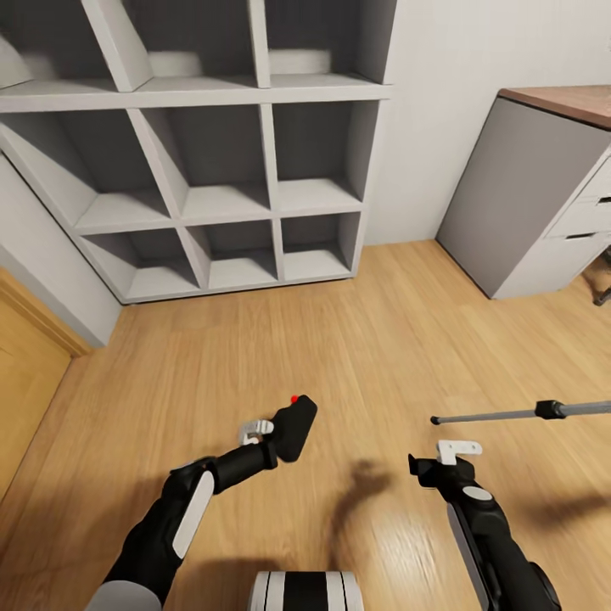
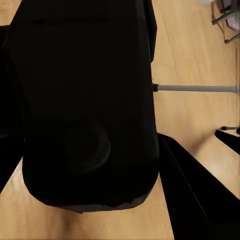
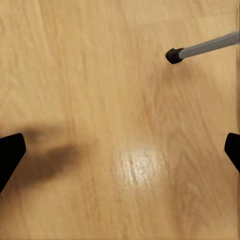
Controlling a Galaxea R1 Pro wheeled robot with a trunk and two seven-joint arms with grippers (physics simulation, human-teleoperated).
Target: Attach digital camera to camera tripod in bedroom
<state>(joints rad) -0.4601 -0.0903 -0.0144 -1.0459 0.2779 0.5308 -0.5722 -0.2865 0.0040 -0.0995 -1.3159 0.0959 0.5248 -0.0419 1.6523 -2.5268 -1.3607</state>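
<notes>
cube shelf (image 1: 212, 161) ahead, desk (image 1: 543, 195) right, tripod leg (image 1: 518, 413) near right

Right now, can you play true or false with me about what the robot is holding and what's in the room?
1. The left gripper holds the digital camera. True.
2. The camera's button is blue. False: the button is red.
3. The right gripper holds a tripod leg. False: its fingers are spread apart over bare floor, and the tripod leg lies apart from it.
4. The grey cube shelf stands against the wall. True.
5. The cube shelf is full of books. False: the compartments in view are empty.
</notes>
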